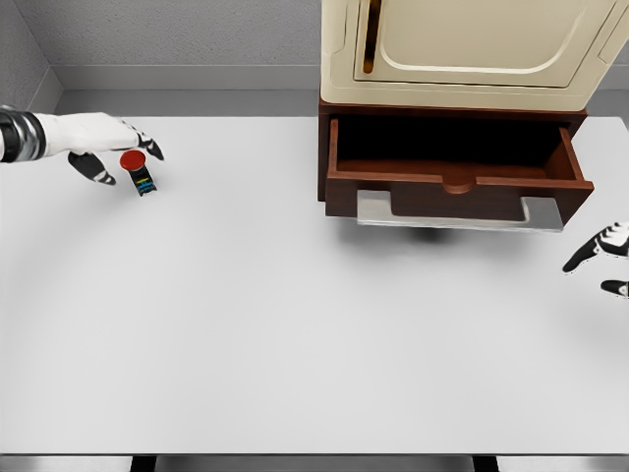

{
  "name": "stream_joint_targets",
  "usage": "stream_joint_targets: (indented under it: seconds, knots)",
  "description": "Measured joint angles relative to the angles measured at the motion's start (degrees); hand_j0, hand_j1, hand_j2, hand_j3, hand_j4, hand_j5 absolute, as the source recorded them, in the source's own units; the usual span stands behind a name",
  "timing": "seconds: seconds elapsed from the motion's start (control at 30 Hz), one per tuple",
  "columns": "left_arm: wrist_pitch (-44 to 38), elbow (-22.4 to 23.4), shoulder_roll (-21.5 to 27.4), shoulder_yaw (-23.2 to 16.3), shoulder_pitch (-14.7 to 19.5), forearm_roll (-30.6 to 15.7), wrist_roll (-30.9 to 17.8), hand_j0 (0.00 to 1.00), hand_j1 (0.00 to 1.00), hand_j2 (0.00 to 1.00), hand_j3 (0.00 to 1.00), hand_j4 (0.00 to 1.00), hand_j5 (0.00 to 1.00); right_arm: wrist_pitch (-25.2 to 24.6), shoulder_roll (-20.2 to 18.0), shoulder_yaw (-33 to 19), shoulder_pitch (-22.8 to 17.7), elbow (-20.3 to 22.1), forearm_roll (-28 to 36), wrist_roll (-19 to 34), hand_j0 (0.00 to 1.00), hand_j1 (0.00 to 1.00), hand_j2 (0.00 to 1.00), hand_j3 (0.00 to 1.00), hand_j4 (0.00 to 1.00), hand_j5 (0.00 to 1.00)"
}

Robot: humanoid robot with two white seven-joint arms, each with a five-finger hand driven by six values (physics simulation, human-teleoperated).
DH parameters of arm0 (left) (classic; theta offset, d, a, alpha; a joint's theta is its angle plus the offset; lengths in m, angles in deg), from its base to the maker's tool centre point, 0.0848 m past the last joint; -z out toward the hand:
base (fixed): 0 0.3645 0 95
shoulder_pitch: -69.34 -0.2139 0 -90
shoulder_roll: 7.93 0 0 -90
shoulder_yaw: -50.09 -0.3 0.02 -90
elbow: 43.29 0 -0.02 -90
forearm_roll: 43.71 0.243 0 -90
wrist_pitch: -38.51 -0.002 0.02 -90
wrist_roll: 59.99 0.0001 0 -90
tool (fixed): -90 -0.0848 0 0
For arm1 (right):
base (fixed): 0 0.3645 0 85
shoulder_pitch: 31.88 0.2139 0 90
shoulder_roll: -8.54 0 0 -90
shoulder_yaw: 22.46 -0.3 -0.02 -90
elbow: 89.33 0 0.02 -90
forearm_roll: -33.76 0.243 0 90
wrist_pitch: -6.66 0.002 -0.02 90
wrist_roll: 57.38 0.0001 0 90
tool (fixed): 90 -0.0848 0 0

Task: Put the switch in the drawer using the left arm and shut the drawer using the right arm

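The switch (139, 170) is a small dark block with a red round button on top, lying on the white table (256, 315) at the far left. My left hand (116, 150) reaches in from the left edge and hovers right at the switch, fingers spread around it without closing. The brown wooden drawer (454, 167) stands pulled open at the upper right, its inside dark and bare. At the right edge only the fingertips of my right hand (601, 258) show, relaxed and holding nothing, below and right of the drawer front.
A cream cabinet (472, 49) sits on top of the drawer unit. A grey metal handle plate (462, 211) hangs under the drawer front. The grey wall runs along the table's back edge.
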State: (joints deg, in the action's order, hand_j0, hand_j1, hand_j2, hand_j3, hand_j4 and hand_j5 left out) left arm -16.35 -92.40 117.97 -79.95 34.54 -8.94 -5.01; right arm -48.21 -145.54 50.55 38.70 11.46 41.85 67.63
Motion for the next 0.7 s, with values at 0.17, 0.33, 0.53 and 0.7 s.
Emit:
stream_joint_targets:
  seconds: [0.17,0.33,0.53,0.7]
  knots:
    - [0.0,2.3,-1.1,-0.3,1.3,0.4,0.0,0.80,0.80,0.80,0.80,0.80,0.80,0.0,-0.4,2.2,0.5,0.0,-0.1,0.0,0.63,0.63,0.63,0.63,0.63,0.63]
    - [0.0,3.8,-2.9,-0.4,1.4,2.5,0.0,0.80,0.80,0.80,0.80,0.80,0.80,0.0,-0.7,3.3,1.8,0.0,-0.1,0.0,0.63,0.63,0.63,0.63,0.63,0.63]
    - [0.0,4.1,-4.1,-0.5,1.4,4.6,0.0,0.80,0.80,0.80,0.80,0.80,0.80,0.0,-1.0,6.8,4.7,0.0,-0.2,0.0,0.63,0.63,0.63,0.63,0.63,0.63]
    - [0.0,4.5,-4.3,-0.5,1.4,5.1,0.0,0.76,0.76,0.76,0.76,0.76,0.76,0.0,-1.1,8.1,5.0,0.0,-0.4,0.0,0.63,0.63,0.63,0.63,0.63,0.63]
